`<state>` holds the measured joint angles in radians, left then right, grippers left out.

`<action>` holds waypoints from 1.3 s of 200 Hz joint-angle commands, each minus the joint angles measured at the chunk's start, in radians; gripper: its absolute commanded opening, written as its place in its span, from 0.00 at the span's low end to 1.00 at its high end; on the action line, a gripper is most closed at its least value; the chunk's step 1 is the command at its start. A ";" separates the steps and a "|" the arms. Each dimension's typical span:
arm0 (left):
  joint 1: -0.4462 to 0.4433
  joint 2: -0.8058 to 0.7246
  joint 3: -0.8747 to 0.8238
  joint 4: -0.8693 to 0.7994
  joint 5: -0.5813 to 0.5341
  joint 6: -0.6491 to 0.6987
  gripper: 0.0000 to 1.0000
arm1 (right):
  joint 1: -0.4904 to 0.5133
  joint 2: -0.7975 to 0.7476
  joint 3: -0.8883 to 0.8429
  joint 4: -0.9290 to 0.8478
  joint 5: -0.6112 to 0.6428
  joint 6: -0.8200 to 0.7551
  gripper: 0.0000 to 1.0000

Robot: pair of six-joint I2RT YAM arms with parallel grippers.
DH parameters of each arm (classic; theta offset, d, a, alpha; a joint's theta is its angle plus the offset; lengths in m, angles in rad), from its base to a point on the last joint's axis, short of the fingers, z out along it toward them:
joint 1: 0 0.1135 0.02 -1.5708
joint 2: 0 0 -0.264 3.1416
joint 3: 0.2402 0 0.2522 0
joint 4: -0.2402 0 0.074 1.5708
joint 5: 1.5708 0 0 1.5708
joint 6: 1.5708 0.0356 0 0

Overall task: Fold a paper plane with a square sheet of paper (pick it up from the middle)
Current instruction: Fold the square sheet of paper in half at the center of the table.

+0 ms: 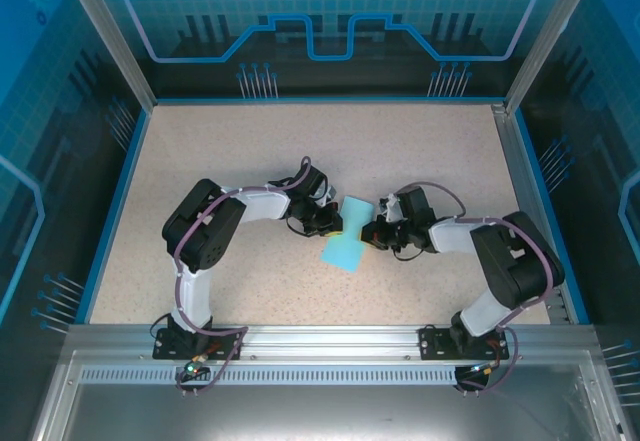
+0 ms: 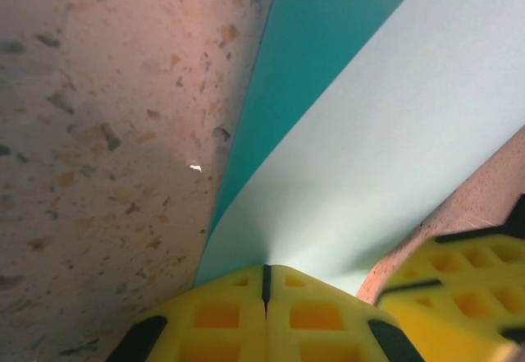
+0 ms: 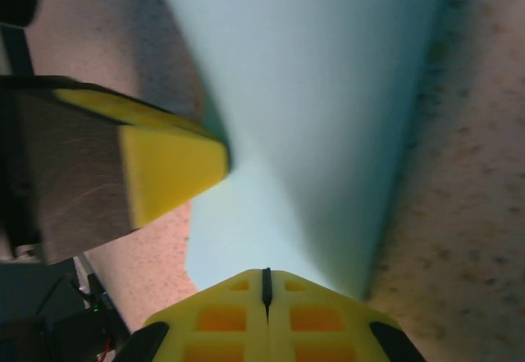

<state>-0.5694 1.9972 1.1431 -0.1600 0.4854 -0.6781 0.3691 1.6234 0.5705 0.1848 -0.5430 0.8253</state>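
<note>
The square sheet of paper is light turquoise and sits at the table's middle, pinched narrow at its waist between my two grippers. My left gripper is shut on the sheet's left edge. In the left wrist view its yellow fingertips meet at the gripper, and the paper fans away from them, bowed up off the table. My right gripper is shut on the opposite edge. From the right wrist, the gripper nips the paper, which curves upward.
The speckled beige table is walled by a blue rim and clear panels. Each wrist camera catches the other gripper close by: a yellow finger at lower right, and a yellow finger at left.
</note>
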 commanded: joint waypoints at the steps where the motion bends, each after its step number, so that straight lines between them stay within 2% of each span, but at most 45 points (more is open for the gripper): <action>1: -0.003 0.054 -0.017 -0.085 -0.046 0.021 0.00 | -0.024 0.051 0.004 0.003 -0.009 -0.039 0.03; 32: -0.002 0.055 -0.016 -0.088 -0.048 0.024 0.00 | -0.031 0.080 -0.010 0.020 -0.019 -0.033 0.01; 84: -0.002 0.058 -0.014 -0.092 -0.048 0.027 0.00 | -0.052 -0.020 0.049 -0.037 -0.034 -0.038 0.03; 131: -0.002 0.060 -0.013 -0.096 -0.048 0.030 0.00 | -0.071 0.066 0.075 0.006 -0.064 -0.036 0.03; 176: -0.002 0.060 -0.014 -0.101 -0.047 0.034 0.00 | -0.088 0.131 0.068 -0.043 0.018 -0.072 0.04; 223: -0.003 0.061 -0.014 -0.104 -0.049 0.036 0.00 | -0.098 0.092 0.115 -0.044 -0.079 -0.068 0.04; 260: -0.003 0.063 -0.015 -0.103 -0.049 0.036 0.00 | -0.128 0.086 0.169 -0.103 -0.079 -0.110 0.04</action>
<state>-0.5697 1.9976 1.1431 -0.1616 0.4862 -0.6704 0.2783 1.7226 0.6937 0.1295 -0.6006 0.7593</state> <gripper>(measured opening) 0.052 0.042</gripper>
